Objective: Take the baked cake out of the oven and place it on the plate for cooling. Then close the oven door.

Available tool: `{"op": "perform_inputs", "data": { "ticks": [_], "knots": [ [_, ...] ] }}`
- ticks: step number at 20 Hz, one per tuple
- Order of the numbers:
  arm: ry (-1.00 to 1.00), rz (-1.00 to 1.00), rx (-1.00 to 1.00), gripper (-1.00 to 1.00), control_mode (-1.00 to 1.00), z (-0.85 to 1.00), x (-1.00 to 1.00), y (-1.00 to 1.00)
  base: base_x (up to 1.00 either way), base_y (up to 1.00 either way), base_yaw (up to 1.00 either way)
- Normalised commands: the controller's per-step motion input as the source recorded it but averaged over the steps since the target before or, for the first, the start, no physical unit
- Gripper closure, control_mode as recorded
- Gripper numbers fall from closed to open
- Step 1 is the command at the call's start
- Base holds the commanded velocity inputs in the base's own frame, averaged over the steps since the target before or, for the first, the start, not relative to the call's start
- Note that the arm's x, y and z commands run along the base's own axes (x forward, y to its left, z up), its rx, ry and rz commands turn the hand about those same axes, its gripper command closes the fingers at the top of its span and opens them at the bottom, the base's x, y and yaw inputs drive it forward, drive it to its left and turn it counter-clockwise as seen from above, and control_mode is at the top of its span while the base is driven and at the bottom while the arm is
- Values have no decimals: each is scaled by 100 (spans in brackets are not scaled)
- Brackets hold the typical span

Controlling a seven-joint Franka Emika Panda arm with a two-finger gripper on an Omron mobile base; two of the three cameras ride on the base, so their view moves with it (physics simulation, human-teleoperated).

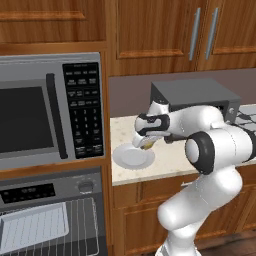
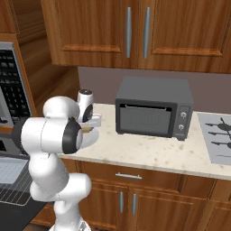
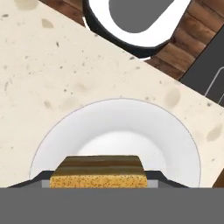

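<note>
Hovering just above the round, pale grey-white plate (image 3: 183, 144) on the speckled cream stone bench (image 1: 165, 160), the white arm's dark-fingered hand (image 1: 145, 144) pinches the small golden-brown square cake (image 3: 97, 175) between its fingertips (image 3: 41, 180). In the hand view the cake sits over the near part of the plate, not its middle. Judging from that, a release here could drop the cake close to the rim, and it might tip or roll off onto the bench. The plate holds nothing yet. Lower left in the left base view, the wide grey steel oven (image 1: 55, 190) stands open with its wire rack (image 1: 85, 225) showing and a pale tray (image 1: 35, 227) on it. Closing its door remains to be done.
</note>
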Motion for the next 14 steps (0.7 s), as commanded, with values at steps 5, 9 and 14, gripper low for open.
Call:
{"op": "perform_inputs", "data": {
  "ticks": [5, 9, 14],
  "knots": [
    [9, 5, -3, 100, -100, -32, 27, 24, 0, 0, 0],
    [5, 2, -3, 100, -100, -36, 27, 25, 0, 0, 0],
    [1, 0, -3, 100, -100, -28, 25, 20, 0, 0, 0]
  ]
}}
